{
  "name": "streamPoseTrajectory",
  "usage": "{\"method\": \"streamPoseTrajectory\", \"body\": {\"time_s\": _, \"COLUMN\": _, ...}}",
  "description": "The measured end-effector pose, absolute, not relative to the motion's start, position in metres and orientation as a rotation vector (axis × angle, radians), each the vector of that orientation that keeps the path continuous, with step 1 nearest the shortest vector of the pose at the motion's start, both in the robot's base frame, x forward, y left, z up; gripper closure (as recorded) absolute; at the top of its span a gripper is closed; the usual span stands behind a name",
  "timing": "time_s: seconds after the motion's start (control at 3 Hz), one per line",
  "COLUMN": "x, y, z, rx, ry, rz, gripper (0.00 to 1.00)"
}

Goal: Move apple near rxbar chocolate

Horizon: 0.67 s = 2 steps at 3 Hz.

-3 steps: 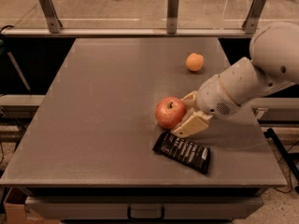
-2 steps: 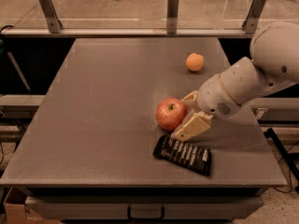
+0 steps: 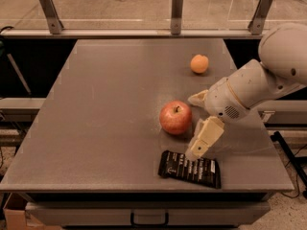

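The red apple (image 3: 175,117) stands upright on the grey table (image 3: 105,109), a little right of the middle. The black rxbar chocolate (image 3: 190,168) lies flat close in front of it, near the table's front edge. My gripper (image 3: 193,127) comes in from the right and is open just to the right of the apple. One finger (image 3: 196,98) is behind the apple's right side. The other finger (image 3: 204,139) reaches down over the bar's upper edge. The apple is out of the fingers' hold, with a narrow gap between them.
A small orange fruit (image 3: 199,63) sits at the back right of the table. Metal posts (image 3: 177,11) and a rail run along the far edge. My white arm (image 3: 259,80) crosses the table's right side.
The fingers have spread and drawn back a little to the right, away from the apple. The apple stays where it was, beside the bar.
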<state>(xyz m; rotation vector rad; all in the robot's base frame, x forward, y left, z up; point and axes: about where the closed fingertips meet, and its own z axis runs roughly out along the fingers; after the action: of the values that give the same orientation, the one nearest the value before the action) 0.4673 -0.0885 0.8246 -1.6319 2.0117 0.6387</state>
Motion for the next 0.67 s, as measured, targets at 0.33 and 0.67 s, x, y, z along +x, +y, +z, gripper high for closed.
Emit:
{"method": "streamPoseTrajectory", "body": {"time_s": 0.33, "x": 0.478, "y": -0.125, "z": 0.832, "rx": -1.627, "ry": 2.051, "rz": 0.581, "gripper": 0.0}}
{"method": "streamPoseTrajectory", "body": {"time_s": 0.67, "x": 0.489, "y": -0.178, "z": 0.849, "rx": -1.556, "ry": 2.1, "rz": 0.485, "gripper": 0.0}}
